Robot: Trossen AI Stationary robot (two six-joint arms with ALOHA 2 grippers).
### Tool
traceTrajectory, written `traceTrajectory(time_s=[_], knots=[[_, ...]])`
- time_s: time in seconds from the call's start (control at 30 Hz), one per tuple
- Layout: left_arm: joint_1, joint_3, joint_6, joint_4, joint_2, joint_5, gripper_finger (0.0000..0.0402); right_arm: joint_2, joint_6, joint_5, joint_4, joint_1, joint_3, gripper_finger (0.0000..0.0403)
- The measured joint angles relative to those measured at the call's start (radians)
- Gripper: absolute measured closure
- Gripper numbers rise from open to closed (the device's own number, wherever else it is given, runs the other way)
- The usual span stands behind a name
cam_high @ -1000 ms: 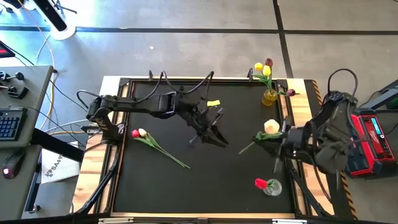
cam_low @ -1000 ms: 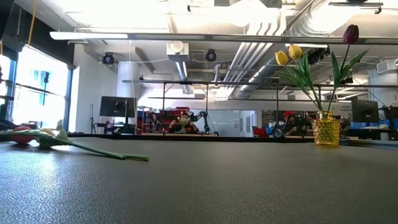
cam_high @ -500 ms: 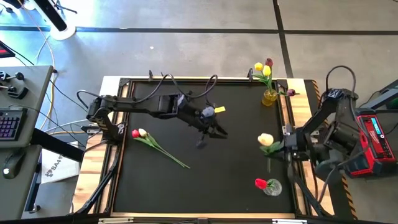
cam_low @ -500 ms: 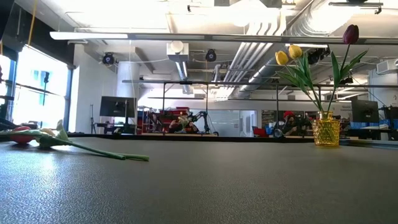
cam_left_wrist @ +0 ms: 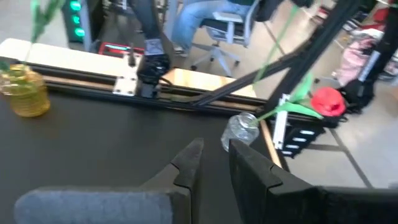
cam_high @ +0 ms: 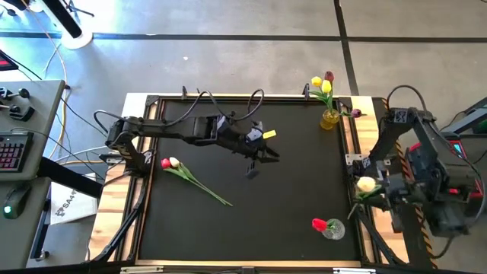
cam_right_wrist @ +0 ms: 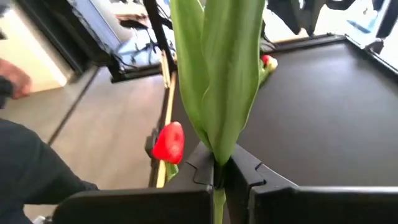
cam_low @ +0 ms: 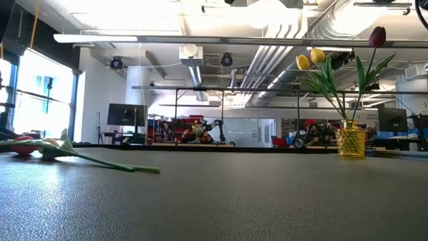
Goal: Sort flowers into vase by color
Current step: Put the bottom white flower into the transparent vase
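Note:
My right gripper (cam_right_wrist: pixel 217 167), shut on a cream-white tulip (cam_high: pixel 367 184), is above the table's right edge (cam_high: pixel 354 175). The clear vase (cam_high: pixel 333 229) with a red tulip (cam_high: pixel 319 224) stands just near of it. The yellow vase (cam_high: pixel 329 117) in the far right corner holds yellow tulips and two maroon ones (cam_low: pixel 377 35). A red tulip and a cream one (cam_high: pixel 170 162) lie flat on the left side of the mat. My left gripper (cam_high: pixel 263 153) hovers over the middle of the mat. It is empty, with a narrow gap between its fingers (cam_left_wrist: pixel 214 155). My right gripper pinches the cream tulip between its two fingers at the base of the green leaves (cam_right_wrist: pixel 217 152), where they join the stem. The fingers lie across the stem. A short piece of stem (cam_right_wrist: pixel 217 211) runs back between them. The flower is lifted clear of the table.
The black mat sits inside a raised frame (cam_high: pixel 228 99). A second maroon bud (cam_high: pixel 355 113) leans out of the yellow vase, over the far right rail. A desk with a keyboard (cam_high: pixel 11 152) is to the left. A person on a chair (cam_left_wrist: pixel 211 25) sits beyond the table's right side.
My right gripper has carried the cream tulip from over the mat's right part toward the right and near edges, out to the table's right rail, and has turned as it went. My left gripper has drawn back slightly toward the far edge.

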Motion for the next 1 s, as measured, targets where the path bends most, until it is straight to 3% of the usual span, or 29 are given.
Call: traceTrajectory(time_s=[0.1, 0.3, 0.5, 0.77, 1.0], knots=[[0.0, 0.0, -0.011, 0.0, 0.0, -0.032, 0.0339, 0.013, 0.057, 0.044, -0.021, 0.052, -0.018, 0.0403], [0.001, 0.0, -0.047, 0.001, 0.0, -0.135, 0.0339, 0.013, 0.232, 0.049, 0.007, 0.098, -0.184, 0.0403], [0.001, 0.0, -0.085, 0.045, 0.0, -0.195, 0.0339, 0.014, 0.369, 0.122, 0.058, 0.148, -0.315, 0.0403], [0.001, 0.0, -0.094, 0.105, 0.004, -0.211, 0.0339, 0.013, 0.382, 0.203, 0.141, 0.156, -0.427, 0.0403], [0.003, 0.0, -0.097, 0.138, 0.023, -0.251, 0.0339, 0.013, 0.365, 0.178, 0.14, 0.156, -0.44, 0.0403]])
